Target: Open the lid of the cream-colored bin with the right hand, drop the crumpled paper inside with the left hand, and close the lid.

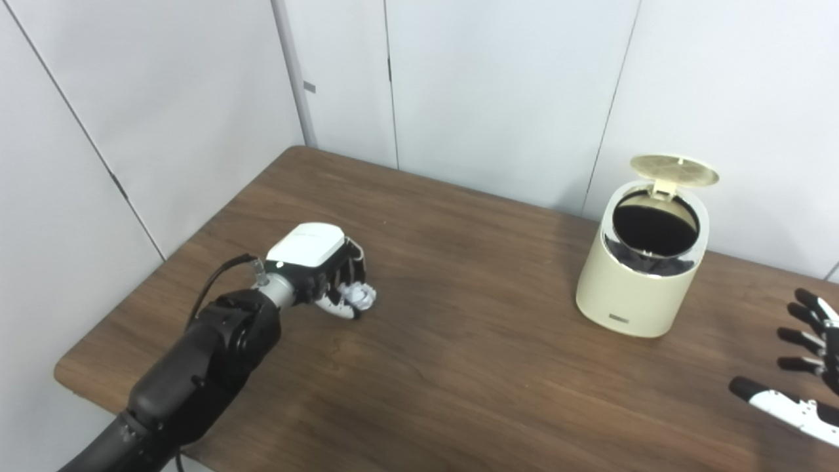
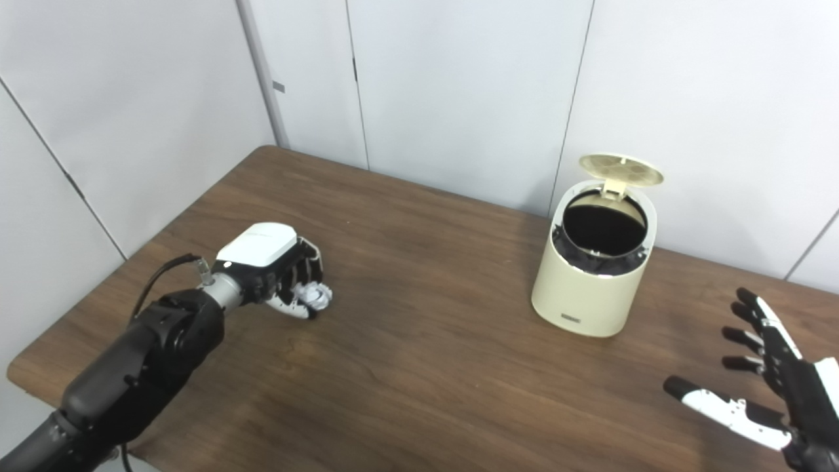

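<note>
The left hand (image 2: 272, 272) has its fingers curled around the crumpled paper (image 2: 313, 296), low over the left part of the worktop (image 2: 426, 367) and well apart from the bin (image 2: 600, 262). The paper looks light and soft, so it will likely squash rather than slip; a loose all-round hold should do, and it should fall freely once released. The bin stands upright near the far right edge with its lid (image 2: 621, 168) tipped up at the back, the dark opening bare. The right hand (image 2: 763, 387) waits at the near right, fingers spread, holding nothing. The right eye view shows most of that hand; the left eye view cuts it off at the frame edge.
</note>
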Robot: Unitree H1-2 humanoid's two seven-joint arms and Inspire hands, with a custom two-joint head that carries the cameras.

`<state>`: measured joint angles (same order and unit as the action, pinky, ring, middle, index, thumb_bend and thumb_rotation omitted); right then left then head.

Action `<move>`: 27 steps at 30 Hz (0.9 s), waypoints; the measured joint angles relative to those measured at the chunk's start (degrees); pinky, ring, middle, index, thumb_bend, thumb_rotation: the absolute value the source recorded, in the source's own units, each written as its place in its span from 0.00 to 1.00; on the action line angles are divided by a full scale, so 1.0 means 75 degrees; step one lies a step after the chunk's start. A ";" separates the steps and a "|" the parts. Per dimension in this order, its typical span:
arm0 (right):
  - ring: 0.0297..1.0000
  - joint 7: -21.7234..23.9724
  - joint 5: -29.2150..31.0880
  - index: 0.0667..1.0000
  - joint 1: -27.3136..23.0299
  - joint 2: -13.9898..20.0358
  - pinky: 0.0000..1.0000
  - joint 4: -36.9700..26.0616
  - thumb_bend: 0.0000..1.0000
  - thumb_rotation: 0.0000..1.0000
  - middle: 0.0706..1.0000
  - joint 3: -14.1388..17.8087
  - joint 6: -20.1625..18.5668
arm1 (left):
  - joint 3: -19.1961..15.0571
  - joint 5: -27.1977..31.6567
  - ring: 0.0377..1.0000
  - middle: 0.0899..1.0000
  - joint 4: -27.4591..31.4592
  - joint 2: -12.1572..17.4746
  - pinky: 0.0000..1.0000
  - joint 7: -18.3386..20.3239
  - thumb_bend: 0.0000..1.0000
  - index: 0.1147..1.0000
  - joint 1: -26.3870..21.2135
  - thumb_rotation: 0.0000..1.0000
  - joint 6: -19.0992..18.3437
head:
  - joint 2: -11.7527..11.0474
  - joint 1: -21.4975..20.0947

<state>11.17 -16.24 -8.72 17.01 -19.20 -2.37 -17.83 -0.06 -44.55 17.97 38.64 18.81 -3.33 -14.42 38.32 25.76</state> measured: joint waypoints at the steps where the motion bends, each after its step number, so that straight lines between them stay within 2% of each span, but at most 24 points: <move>1: 0.84 0.0000 0.0007 0.93 -0.0008 -0.0001 0.69 0.0023 0.80 0.38 0.92 0.0002 0.0000 | -0.0076 0.0004 0.37 0.42 0.0118 0.0000 0.37 -0.0044 0.50 0.45 -0.0067 0.00 0.0037 | -0.0024 -0.0012; 4: 0.84 0.0000 0.0022 0.93 -0.0029 -0.0006 0.62 0.0073 0.79 0.34 0.92 -0.0001 -0.0006 | -0.0257 -0.0134 0.34 0.41 0.0322 -0.0017 0.32 -0.0158 0.50 0.47 -0.0432 0.00 0.0048 | -0.0082 -0.0094; 8: 0.84 0.0000 -0.0023 0.92 -0.0091 -0.0021 0.70 0.0074 0.79 0.29 0.91 -0.0066 -0.0022 | -0.0285 -0.0535 0.33 0.42 0.0964 -0.0440 0.32 -0.0144 0.50 0.47 -0.0917 0.00 -0.0105 | -0.0129 -0.0200; 11: 0.84 -0.0008 -0.0043 0.92 -0.0127 -0.0071 0.74 0.0068 0.78 0.19 0.94 -0.0069 -0.0121 | -0.0247 -0.0780 0.34 0.42 0.1125 -0.0882 0.32 -0.0118 0.50 0.46 -0.1130 0.00 -0.0215 | -0.0269 -0.0445; 14: 0.85 -0.0022 -0.0132 0.92 -0.0125 -0.0123 0.73 0.0057 0.77 0.15 0.94 -0.0086 -0.0362 | -0.0162 -0.0917 0.32 0.41 0.1124 -0.1147 0.29 -0.0094 0.50 0.47 -0.1259 0.00 -0.0248 | -0.0363 -0.0586; 20: 0.83 -0.0067 -0.0276 0.91 -0.0169 -0.0131 0.70 0.0116 0.80 0.16 0.93 -0.0216 -0.0355 | 0.0150 -0.1001 0.35 0.44 0.1120 -0.1410 0.31 -0.0042 0.50 0.44 -0.1743 0.00 -0.0174 | -0.0551 -0.1030; 23: 0.80 -0.0139 -0.0313 0.90 -0.0195 -0.0180 0.64 0.0240 0.81 0.16 0.92 -0.0244 -0.0301 | 0.0394 -0.1025 0.35 0.43 0.1050 -0.1637 0.34 0.0062 0.50 0.45 -0.2061 0.00 -0.0148 | -0.0656 -0.1289; 27: 0.78 -0.0294 -0.0349 0.90 -0.0194 -0.0301 0.59 0.0488 0.84 0.18 0.90 -0.0323 0.0018 | 0.0621 -0.0932 0.36 0.45 0.0701 -0.2004 0.35 0.0223 0.50 0.44 -0.2485 0.00 -0.0101 | -0.0750 -0.1547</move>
<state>8.96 -18.86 -10.18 14.75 -15.54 -4.80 -17.69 4.59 -51.54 23.23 23.61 20.48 -21.96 -15.18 32.70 14.15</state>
